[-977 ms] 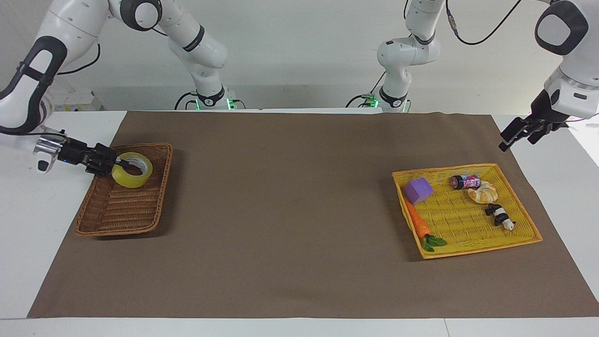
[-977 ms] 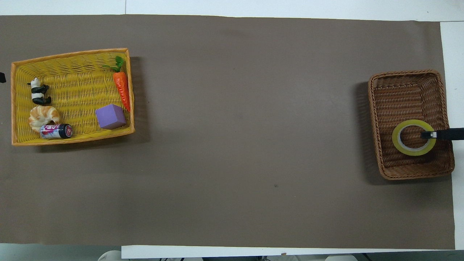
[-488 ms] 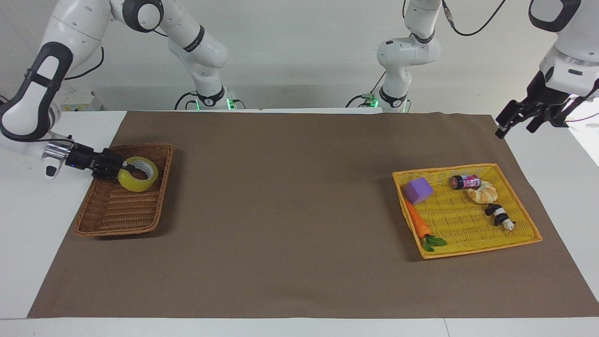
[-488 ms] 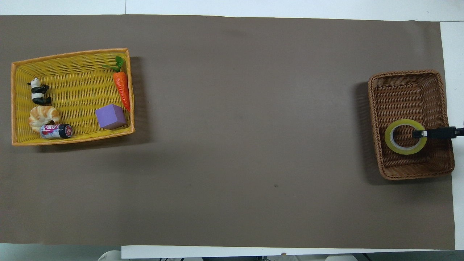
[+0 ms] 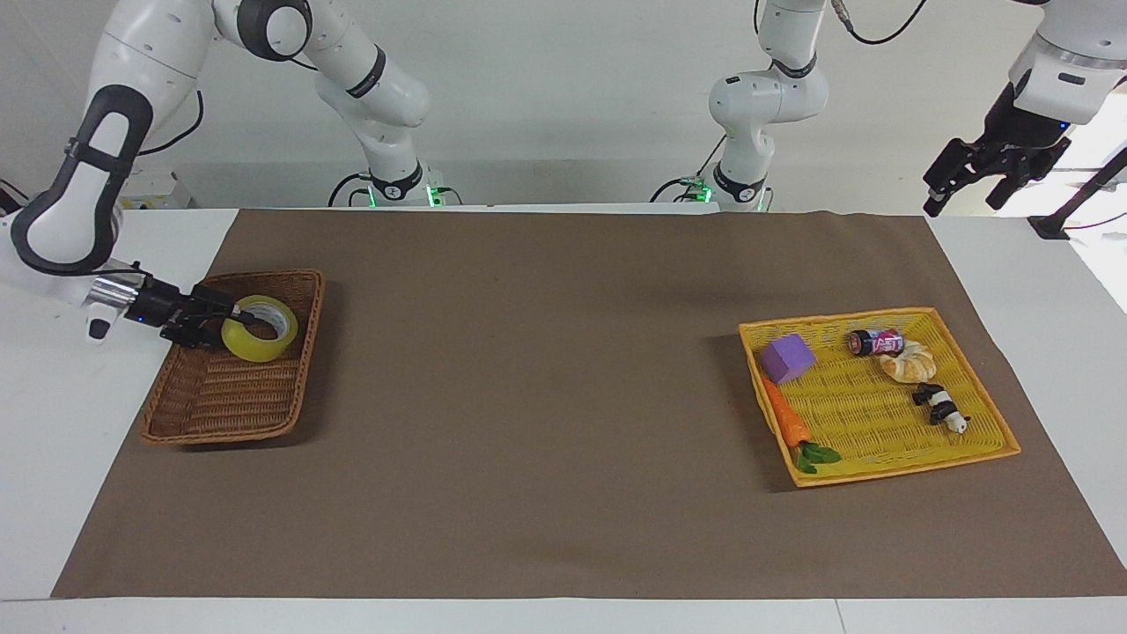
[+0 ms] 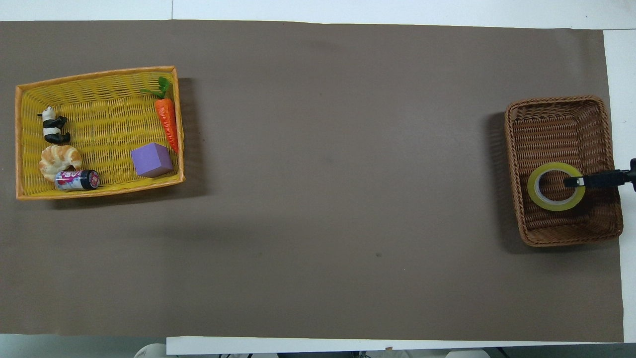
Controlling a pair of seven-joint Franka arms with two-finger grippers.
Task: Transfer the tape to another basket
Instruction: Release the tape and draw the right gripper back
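The wide roll of translucent yellow packing tape (image 5: 259, 328) lies in the rectangular brown woven wicker basket (image 5: 220, 396), one finger of the right gripper (image 5: 238, 313) inside its core, and because I cannot tell whether this grip is released, I fear a withdrawal can drag the roll over the rim, while the left gripper (image 5: 964, 180) waits spread open, high over the left arm's end of the table.

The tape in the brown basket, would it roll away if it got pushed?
Probably not. The tape lies tilted in the basket, so it would likely slide. On edge its round shape could roll. It looks stiff, keeping its ring shape.
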